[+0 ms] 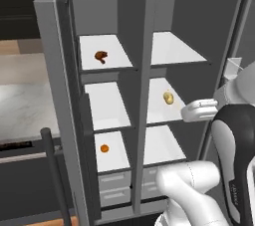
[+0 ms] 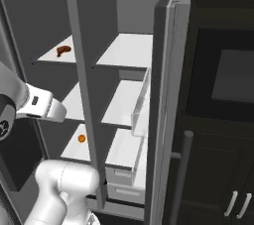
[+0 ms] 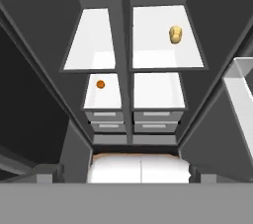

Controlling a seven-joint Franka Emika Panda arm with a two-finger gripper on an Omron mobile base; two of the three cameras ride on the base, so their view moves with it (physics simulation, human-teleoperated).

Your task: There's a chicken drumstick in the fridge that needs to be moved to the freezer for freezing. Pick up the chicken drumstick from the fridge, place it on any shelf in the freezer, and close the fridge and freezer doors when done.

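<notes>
The tall grey unit stands with both doors swung wide. The chicken drumstick (image 1: 101, 56) (image 2: 63, 50), small and reddish-brown, lies on the top white shelf (image 1: 117, 51) of the narrower left half, the freezer. The fridge (image 1: 174, 48) is the wider right half. My white hand (image 1: 198, 110) (image 2: 44, 105) hovers in front of the fridge's middle shelves, well below and to the right of the drumstick. My gripper (image 3: 126, 174) is open with nothing between its fingers.
A yellow-tan oval (image 1: 168, 98) (image 3: 175, 34) rests on the fridge's middle shelf. An orange ball (image 1: 104, 148) (image 3: 100, 84) sits on the freezer's lowest shelf above grey drawers (image 1: 114, 180). The left door (image 1: 55, 95) and right door (image 2: 168, 95) flank me. Dark oven cabinets (image 2: 223, 80) stand right.
</notes>
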